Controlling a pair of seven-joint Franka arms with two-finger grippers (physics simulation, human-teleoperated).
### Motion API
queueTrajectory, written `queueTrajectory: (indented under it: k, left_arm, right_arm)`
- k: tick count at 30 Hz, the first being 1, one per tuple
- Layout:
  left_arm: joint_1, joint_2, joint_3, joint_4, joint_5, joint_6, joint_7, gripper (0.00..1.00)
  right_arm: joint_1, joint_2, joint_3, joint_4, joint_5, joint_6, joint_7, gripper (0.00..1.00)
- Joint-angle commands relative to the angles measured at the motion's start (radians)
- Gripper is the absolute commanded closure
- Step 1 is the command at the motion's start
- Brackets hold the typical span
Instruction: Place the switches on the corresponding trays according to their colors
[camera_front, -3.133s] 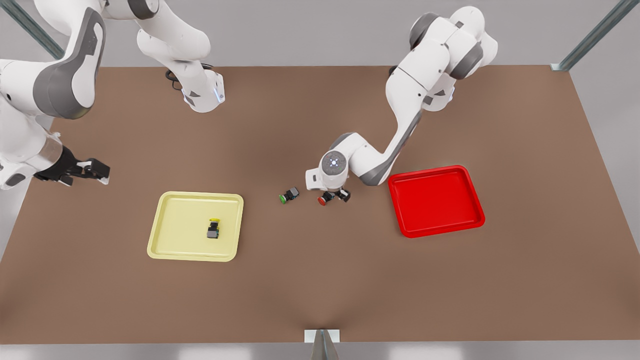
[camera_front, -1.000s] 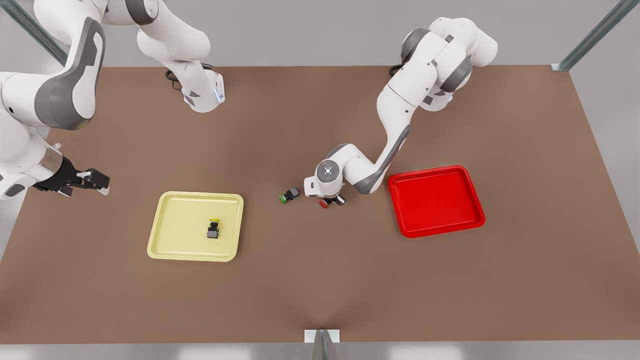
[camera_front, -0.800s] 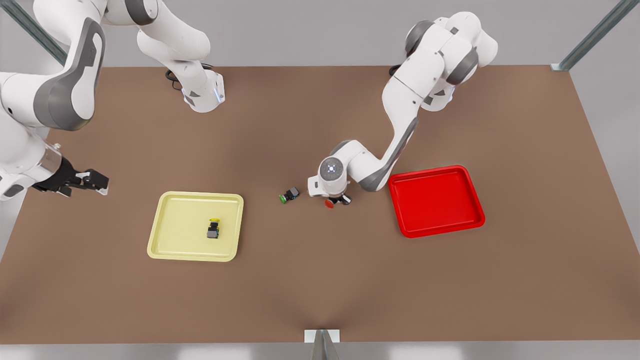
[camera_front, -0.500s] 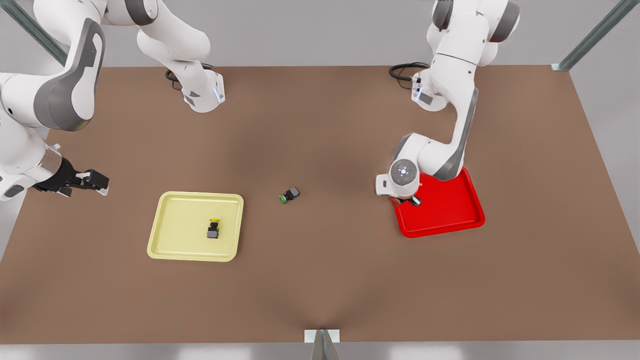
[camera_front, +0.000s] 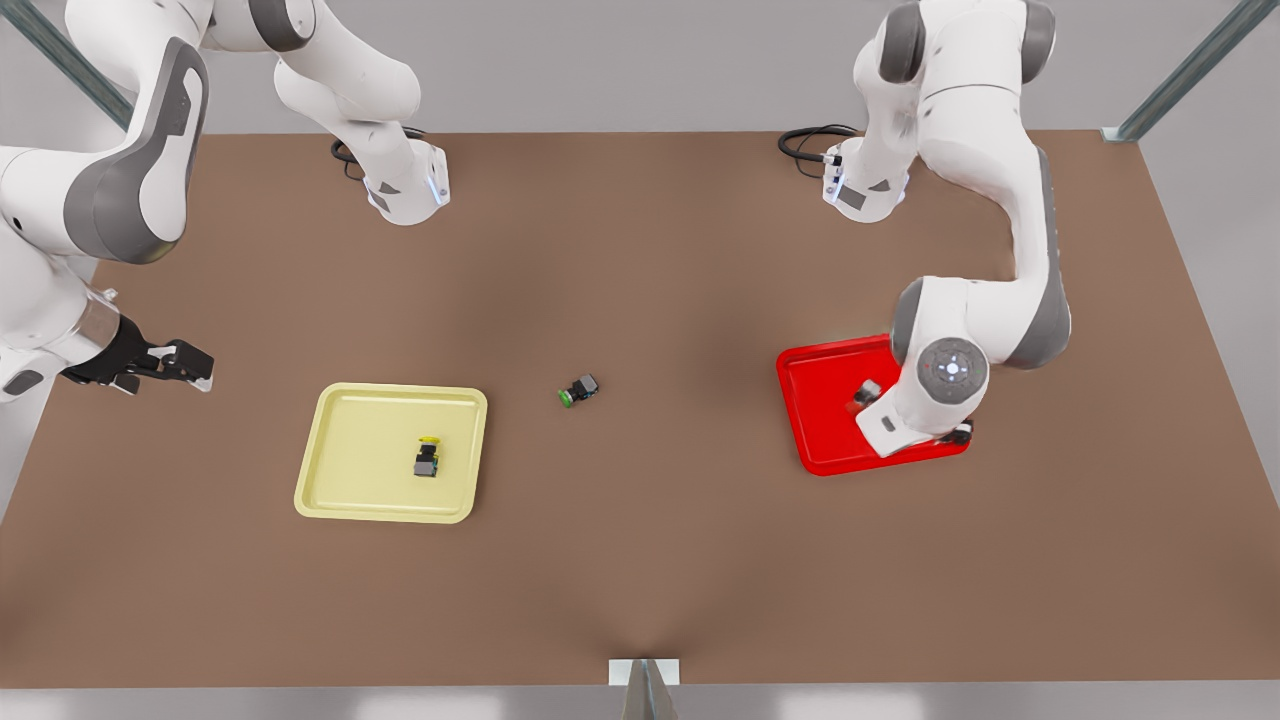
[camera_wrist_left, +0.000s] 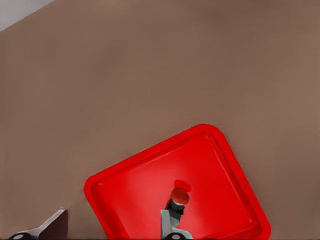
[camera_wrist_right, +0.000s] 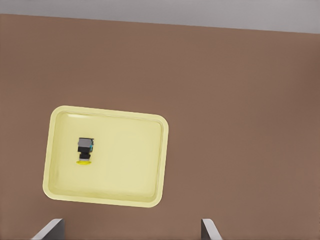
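Red switch (camera_front: 866, 392) on red tray (camera_front: 815, 400), half-hidden by left gripper (camera_front: 958, 432).

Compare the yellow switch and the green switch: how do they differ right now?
Cap colour: the yellow switch has a yellow cap, the green switch a green one. Place: the yellow switch lies inside the yellow tray; the green switch lies on the bare table between the trays. Both have dark block bodies, and no gripper touches either.

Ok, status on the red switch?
Left gripper open over red tray, red switch lying in it. Right gripper open, waiting by yellow tray. Green switch loose mid-table.
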Motion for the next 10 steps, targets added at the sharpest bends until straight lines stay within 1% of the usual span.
queueTrajectory:
  k: [1,2,3,4,5,6,10]
  left_arm:
    - [-0.001,-0.001,-0.001,0.021,-0.1,-0.015,-0.051,0.0]
    - [0.128,-0.044,-0.128,0.067,-0.109,-0.055,-0.179,0.0]
    - [0.281,-0.078,-0.296,0.127,-0.085,-0.099,-0.237,0.0]
    - [0.347,-0.112,-0.372,0.139,-0.062,-0.107,-0.235,0.0]
    - [0.401,-0.141,-0.483,0.139,0.067,-0.11,-0.237,0.0]
    - [0.462,-0.164,-0.546,0.138,0.072,-0.114,-0.234,0.0]
    - [0.476,-0.19,-0.56,0.127,0.075,-0.115,-0.231,0.0]
  right_arm:
    - [0.0,0.0,0.001,0.0,0.0,0.0,0.0,0.0]
    - [0.0,0.0,0.001,0.0,0.0,0.0,0.0,0.0]
    - [0.0,0.0,0.001,0.0,0.0,0.0,0.0,0.0]
    - [0.0,0.0,0.001,0.0,0.0,0.002,0.0,0.0]
    - [0.0,0.0,0.001,0.0,0.0,0.002,0.0,0.0]
    - [0.0,0.0,-0.001,0.0,0.0,0.002,0.0,0.0]
    - [0.0,0.0,0.001,0.0,0.0,0.003,0.0,0.0]
